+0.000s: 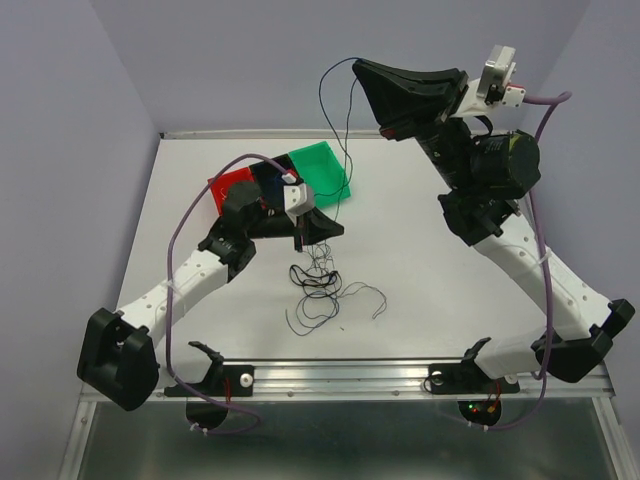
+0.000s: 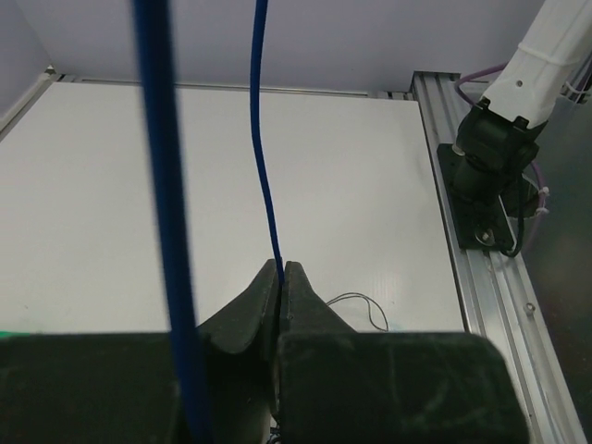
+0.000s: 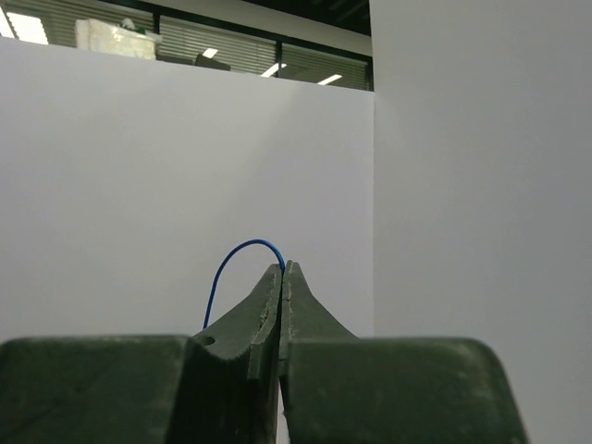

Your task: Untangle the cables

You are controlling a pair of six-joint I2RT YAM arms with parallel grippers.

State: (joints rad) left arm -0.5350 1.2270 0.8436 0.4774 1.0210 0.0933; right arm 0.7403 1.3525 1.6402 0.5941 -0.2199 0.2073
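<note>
A loose tangle of thin dark cables [image 1: 318, 285] lies on the white table in front of the left arm. From it, one dark blue cable [image 1: 322, 100] rises to my right gripper [image 1: 358, 65], held high over the table's far side. In the right wrist view that gripper [image 3: 283, 266] is shut on the blue cable [image 3: 227, 264], which arcs off to the left. My left gripper [image 1: 298, 243] points sideways well above the tangle. In the left wrist view it [image 2: 280, 265] is shut on the blue cable [image 2: 262, 139], which runs straight up; a second blue strand [image 2: 165, 213] passes close to the lens.
A red tray [image 1: 228, 184], a black tray [image 1: 270, 172] and a green tray [image 1: 325, 170] stand in a row behind the left gripper. The right arm's base [image 2: 490, 176] sits on the metal rail at the table's edge. A thin cable loop [image 2: 356, 298] lies on the table.
</note>
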